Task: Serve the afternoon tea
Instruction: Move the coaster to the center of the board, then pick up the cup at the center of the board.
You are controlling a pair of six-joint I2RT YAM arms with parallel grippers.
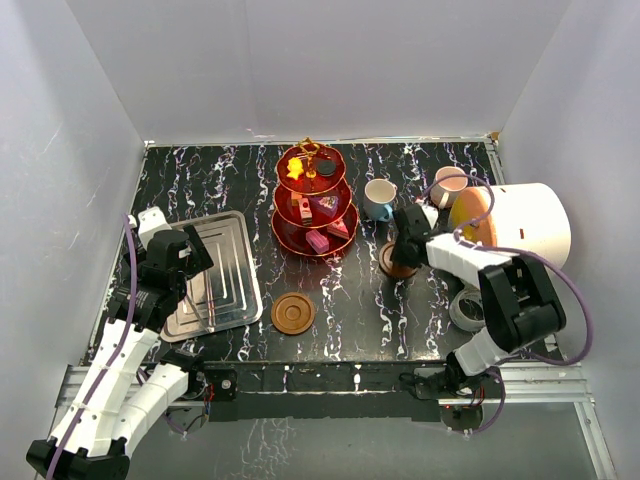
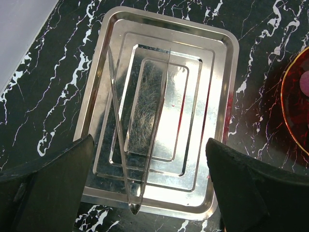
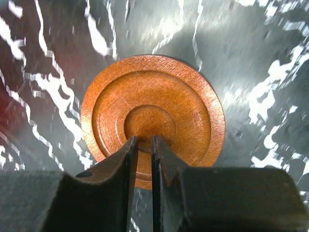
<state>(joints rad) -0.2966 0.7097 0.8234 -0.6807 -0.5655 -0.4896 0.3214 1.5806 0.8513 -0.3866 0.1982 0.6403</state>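
The translucent red three-tier stand [image 1: 310,205] with its gold rod stands at the table's middle, and small block sweets [image 1: 320,240] lie on its tiers. To its right are a blue cup [image 1: 379,198] and a pink cup [image 1: 449,185]. One round brown saucer [image 1: 293,313] lies in front of the stand. The other saucer [image 3: 159,96] lies right under my right gripper [image 3: 144,140], whose jaws are nearly together with only a thin slit and nothing between them. My left gripper [image 2: 149,193] hangs wide open above the silver tray [image 2: 227,96].
Clear plastic tongs [image 2: 137,145] lie in the tray. A big white cylinder [image 1: 520,225] with an orange face lies at the right, just behind my right arm. A grey ring [image 1: 467,310] sits near the right arm's base. White walls close in the table.
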